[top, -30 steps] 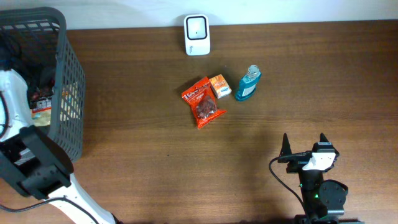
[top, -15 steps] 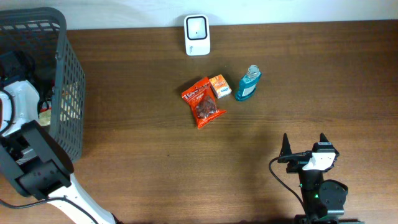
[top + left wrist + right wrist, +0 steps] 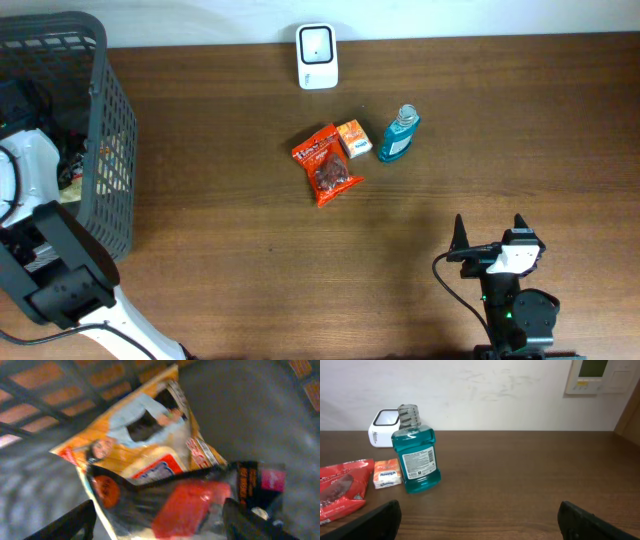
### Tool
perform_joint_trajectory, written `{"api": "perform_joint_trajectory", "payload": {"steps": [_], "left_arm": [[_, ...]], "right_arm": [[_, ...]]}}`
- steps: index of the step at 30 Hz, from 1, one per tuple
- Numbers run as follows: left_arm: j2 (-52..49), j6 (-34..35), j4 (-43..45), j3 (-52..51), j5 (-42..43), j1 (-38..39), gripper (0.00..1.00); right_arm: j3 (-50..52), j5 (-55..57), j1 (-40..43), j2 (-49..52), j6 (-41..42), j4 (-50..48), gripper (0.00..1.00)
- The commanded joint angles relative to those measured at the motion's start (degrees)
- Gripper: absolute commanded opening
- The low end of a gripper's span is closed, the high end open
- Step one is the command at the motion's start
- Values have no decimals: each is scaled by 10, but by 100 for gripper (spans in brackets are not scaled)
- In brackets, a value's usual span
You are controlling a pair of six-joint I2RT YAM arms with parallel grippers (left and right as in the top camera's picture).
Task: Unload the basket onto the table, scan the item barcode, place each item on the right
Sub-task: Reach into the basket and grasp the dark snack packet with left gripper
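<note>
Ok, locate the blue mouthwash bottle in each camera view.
Overhead: the mouthwash bottle is upper centre, at the right end of the cluster of items.
Left wrist: not in it.
Right wrist: the mouthwash bottle stands upright, left of centre.
Shared landmark: the white barcode scanner by the wall, beyond the bottle and to its left in both pictures.

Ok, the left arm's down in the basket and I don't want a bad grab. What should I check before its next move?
1. Left gripper over the black packet in the basket: ok.
2. Jaws shut on it: not ok, they stand apart either side of it.
3. Barcode in sight: cannot tell, blurred.
4. Scanner uncovered: ok.
5. Right gripper open, empty, far from the basket: ok.
</note>
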State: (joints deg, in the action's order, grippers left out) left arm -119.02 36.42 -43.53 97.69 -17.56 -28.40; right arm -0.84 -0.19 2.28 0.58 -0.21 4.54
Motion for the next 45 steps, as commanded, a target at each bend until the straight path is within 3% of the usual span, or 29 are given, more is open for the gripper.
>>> {"api": "perform_joint_trajectory", "payload": {"steps": [1, 3, 5, 9, 11, 13, 14, 17, 18, 19, 21, 27, 31, 32, 33, 36, 40, 45], "left_arm": [[16, -3, -2, -5, 48, 1, 82], [16, -102, 7, -5, 47, 1, 80], [16, -238, 15, -5, 41, 1, 88], [16, -433, 22, -5, 24, 1, 92], [16, -466, 14, -5, 24, 1, 92], [16, -466, 5, -5, 39, 1, 75], [16, -466, 9, -5, 45, 1, 73], [16, -509, 40, -5, 64, 1, 78], [16, -563, 40, -5, 103, 1, 89], [16, -607, 28, -5, 132, 1, 93], [16, -621, 26, -10, 145, 1, 92], [16, -825, -24, -16, 146, 1, 98], [16, -874, -25, -16, 87, -1, 99], [16, -875, -25, -16, 87, -3, 93], [16, -875, -27, -16, 90, -6, 75], [16, -874, -44, -16, 110, -17, 54], [16, -841, -68, -21, 123, -44, 50], [16, -831, -87, -39, 200, -63, 47]], "right_arm": [[5, 5, 3, -4, 0, 1, 98], [5, 5, 3, -4, 0, 1, 98], [5, 5, 3, -4, 0, 1, 98], [5, 5, 3, -4, 0, 1, 98], [5, 5, 3, -4, 0, 1, 98], [5, 5, 3, -4, 0, 1, 98], [5, 5, 3, -4, 0, 1, 98], [5, 5, 3, -4, 0, 1, 98], [5, 5, 3, -4, 0, 1, 98], [5, 5, 3, -4, 0, 1, 98], [5, 5, 3, -4, 0, 1, 98], [5, 5, 3, -4, 0, 1, 98], [5, 5, 3, -4, 0, 1, 98], [5, 5, 3, -4, 0, 1, 98], [5, 5, 3, -4, 0, 1, 98], [5, 5, 3, -4, 0, 1, 98], [5, 5, 3, -4, 0, 1, 98], [5, 5, 3, -4, 0, 1, 98]]}}
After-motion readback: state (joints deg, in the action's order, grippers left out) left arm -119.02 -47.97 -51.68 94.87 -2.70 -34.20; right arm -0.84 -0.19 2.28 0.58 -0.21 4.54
